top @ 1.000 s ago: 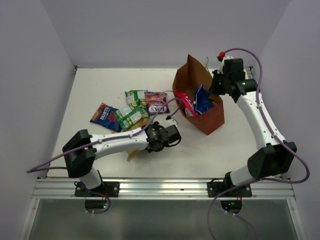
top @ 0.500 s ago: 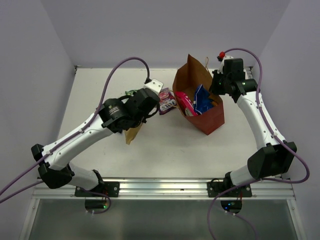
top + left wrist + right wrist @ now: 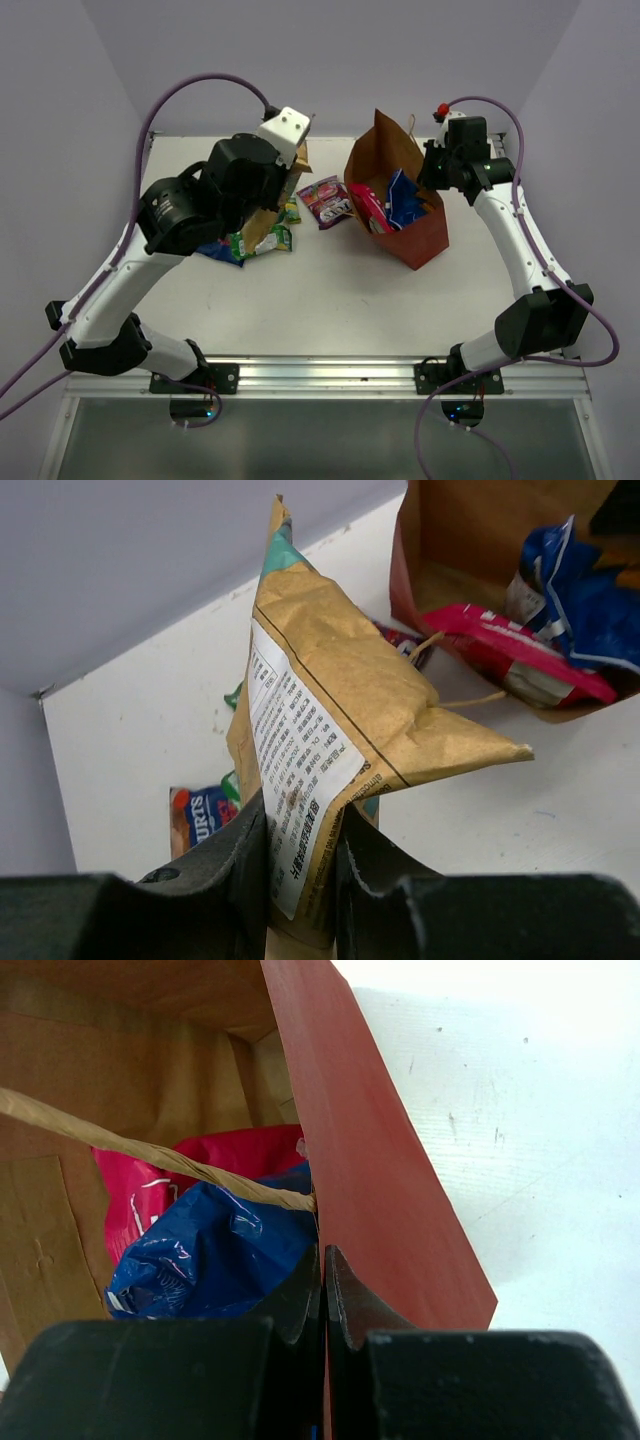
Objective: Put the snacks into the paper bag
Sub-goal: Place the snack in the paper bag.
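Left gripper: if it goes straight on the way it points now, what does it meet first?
Besides the tan packet it holds, the left gripper would probably reach the table beside the paper bag; depth is unclear.

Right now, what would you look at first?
The tan packet grabs the eye first, pinched in the left fingers and held up above the table. Next is the red-brown paper bag at the back right, its wall pinched by the right fingers, with a pink packet and a blue packet inside.
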Robot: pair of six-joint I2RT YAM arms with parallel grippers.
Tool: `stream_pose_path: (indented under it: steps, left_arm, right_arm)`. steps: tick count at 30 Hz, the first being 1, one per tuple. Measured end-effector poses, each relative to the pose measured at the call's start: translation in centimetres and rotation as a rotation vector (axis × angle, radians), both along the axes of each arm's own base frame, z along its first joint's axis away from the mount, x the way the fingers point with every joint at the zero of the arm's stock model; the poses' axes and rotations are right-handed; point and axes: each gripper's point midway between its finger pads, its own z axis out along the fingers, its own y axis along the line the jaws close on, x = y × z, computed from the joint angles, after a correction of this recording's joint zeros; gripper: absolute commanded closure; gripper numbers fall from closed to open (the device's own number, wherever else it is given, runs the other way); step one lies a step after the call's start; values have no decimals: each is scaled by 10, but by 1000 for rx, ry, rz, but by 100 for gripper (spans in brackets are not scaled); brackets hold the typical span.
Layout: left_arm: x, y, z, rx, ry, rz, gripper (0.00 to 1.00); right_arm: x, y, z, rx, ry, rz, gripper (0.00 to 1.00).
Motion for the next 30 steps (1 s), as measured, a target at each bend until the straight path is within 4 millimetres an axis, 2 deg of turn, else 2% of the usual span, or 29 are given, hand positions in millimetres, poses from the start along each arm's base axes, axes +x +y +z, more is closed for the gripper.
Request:
stream_pose_path:
  steps: [6,12,18,22,25,30]
  left_arm:
    - [5,-33,47,-95,-107,-154,99]
    - [5,-70,71,-166,-169,-313,99]
    - [1,-99,81,-232,-188,-423,99]
    - [1,-110,86,-278,-195,-450,99]
    - [2,-115,82,-304,-176,-445,99]
    - [10,-123,62,-338,-99,-399,99]
  right_arm:
    - [0,0,0,-6,-3,12,100]
    - [0,3,1,-3,-6,30,100]
    - [0,4,1,-1,-6,38,100]
    - [0,4,1,-1,-6,37,100]
    - [0,4,1,-1,-7,38,100]
    - [0,4,1,-1,-7,37,100]
